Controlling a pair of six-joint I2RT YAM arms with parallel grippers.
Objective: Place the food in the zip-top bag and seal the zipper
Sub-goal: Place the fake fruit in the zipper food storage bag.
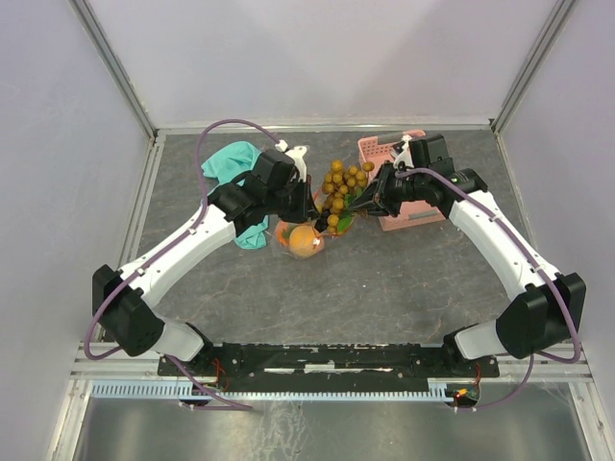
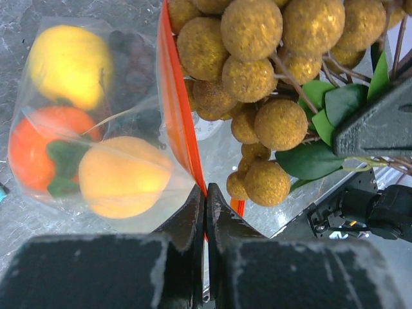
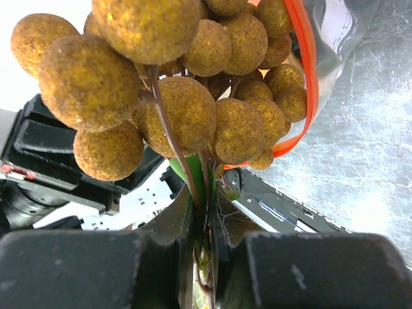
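The clear zip-top bag (image 1: 300, 238) lies mid-table with a yellow lemon (image 2: 69, 63), two orange fruits (image 2: 122, 175) and a dark grape bunch (image 2: 132, 61) inside. My left gripper (image 2: 206, 193) is shut on the bag's red zipper strip (image 2: 177, 109), holding the mouth up. My right gripper (image 3: 205, 199) is shut on the stem and green leaves of the brownish-tan berry cluster (image 3: 187, 109). It holds the cluster (image 1: 342, 184) at the open mouth, its lower berries inside the red strip's loop (image 3: 308, 77). No strawberry shows.
A pink slatted basket (image 1: 404, 187) stands behind my right gripper (image 1: 370, 202). A teal-green cloth (image 1: 235, 178) lies behind my left arm (image 1: 259, 192). White walls enclose the grey table.
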